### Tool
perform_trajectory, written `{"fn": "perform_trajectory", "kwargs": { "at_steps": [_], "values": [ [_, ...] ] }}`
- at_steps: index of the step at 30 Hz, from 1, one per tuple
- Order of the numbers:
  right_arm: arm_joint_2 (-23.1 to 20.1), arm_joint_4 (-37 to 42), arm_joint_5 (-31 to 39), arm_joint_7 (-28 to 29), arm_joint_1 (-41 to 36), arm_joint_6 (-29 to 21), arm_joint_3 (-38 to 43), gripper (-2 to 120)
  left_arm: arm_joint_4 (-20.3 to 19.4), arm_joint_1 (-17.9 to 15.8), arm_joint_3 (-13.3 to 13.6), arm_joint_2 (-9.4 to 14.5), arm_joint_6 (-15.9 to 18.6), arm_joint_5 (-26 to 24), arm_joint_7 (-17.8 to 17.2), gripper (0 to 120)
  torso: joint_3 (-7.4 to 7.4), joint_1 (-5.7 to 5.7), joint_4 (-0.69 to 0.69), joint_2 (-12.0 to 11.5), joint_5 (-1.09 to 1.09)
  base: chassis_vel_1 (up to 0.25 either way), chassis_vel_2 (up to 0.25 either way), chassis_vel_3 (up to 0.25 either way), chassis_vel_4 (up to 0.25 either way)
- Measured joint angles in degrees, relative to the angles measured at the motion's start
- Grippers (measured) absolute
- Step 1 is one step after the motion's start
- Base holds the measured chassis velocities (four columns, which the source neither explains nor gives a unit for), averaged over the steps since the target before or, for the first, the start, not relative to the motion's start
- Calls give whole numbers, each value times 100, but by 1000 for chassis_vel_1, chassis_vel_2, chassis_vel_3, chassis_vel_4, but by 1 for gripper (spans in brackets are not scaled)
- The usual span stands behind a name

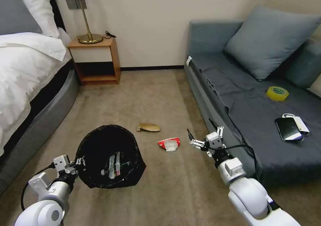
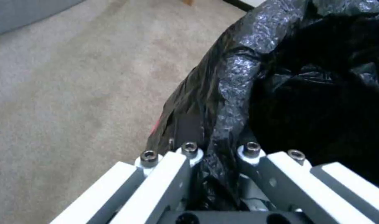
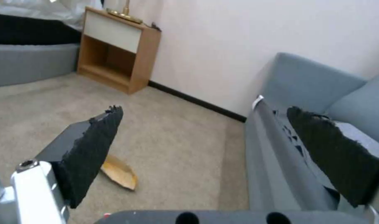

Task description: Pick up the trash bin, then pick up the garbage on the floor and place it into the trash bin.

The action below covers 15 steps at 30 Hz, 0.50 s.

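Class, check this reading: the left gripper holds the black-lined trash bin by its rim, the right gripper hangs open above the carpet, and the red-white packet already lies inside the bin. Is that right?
One detail is wrong. In the head view the red-white packet lies on the carpet beside the trash bin, not inside. The rest stands: the left gripper is clamped on the rim, the right gripper open.
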Motion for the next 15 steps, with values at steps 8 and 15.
{"fn": "perform_trajectory", "kwargs": {
  "at_steps": [8, 15],
  "values": [
    [34, 33, -62, -117, -153, 162, 97, 100, -93, -24, 12, -4, 25, 114, -53, 4, 1, 0, 0, 0, 1, 0, 0, 0, 0],
    [76, 49, -68, -248, -182, 161, 88, 100, -132, -7, -35, 2, 26, 139, -57, 4, 0, 0, 0, 0, 1, 0, 0, 0, 0]
  ]
}}
